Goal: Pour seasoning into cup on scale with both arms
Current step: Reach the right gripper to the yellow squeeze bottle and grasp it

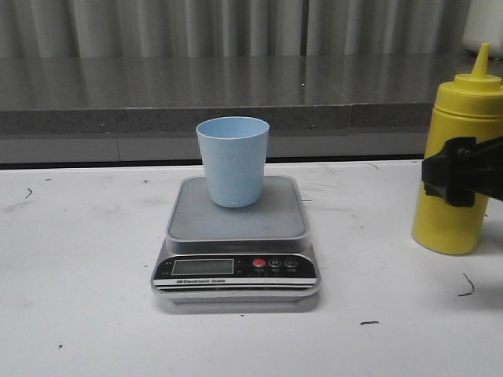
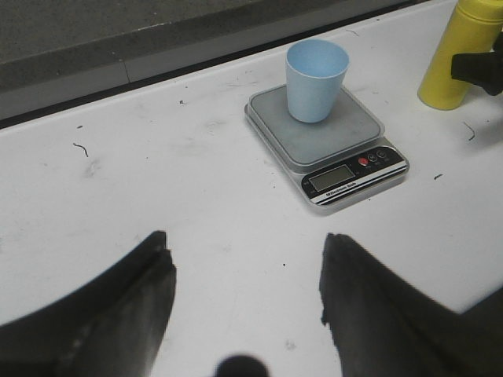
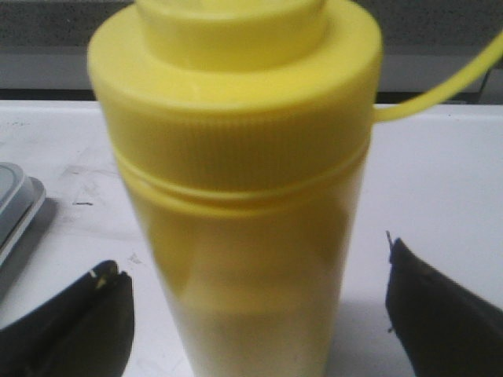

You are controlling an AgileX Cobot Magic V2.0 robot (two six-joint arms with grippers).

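The pale blue cup (image 1: 233,159) stands upright on the grey platform of the scale (image 1: 236,224) at the table's middle; both also show in the left wrist view, the cup (image 2: 316,78) on the scale (image 2: 326,137). The yellow seasoning bottle (image 1: 460,157) stands upright at the right. My right gripper (image 3: 251,314) is open with the bottle (image 3: 244,188) between its fingers, a gap on each side; in the front view one black finger (image 1: 449,174) crosses the bottle's middle. My left gripper (image 2: 245,302) is open and empty over bare table, well short of the scale.
A grey stone counter (image 1: 157,90) with a raised edge runs along the back of the white table (image 1: 78,259). The bottle's thin tethered tip cap strap (image 3: 440,82) sticks out sideways. Small dark marks dot the table surface.
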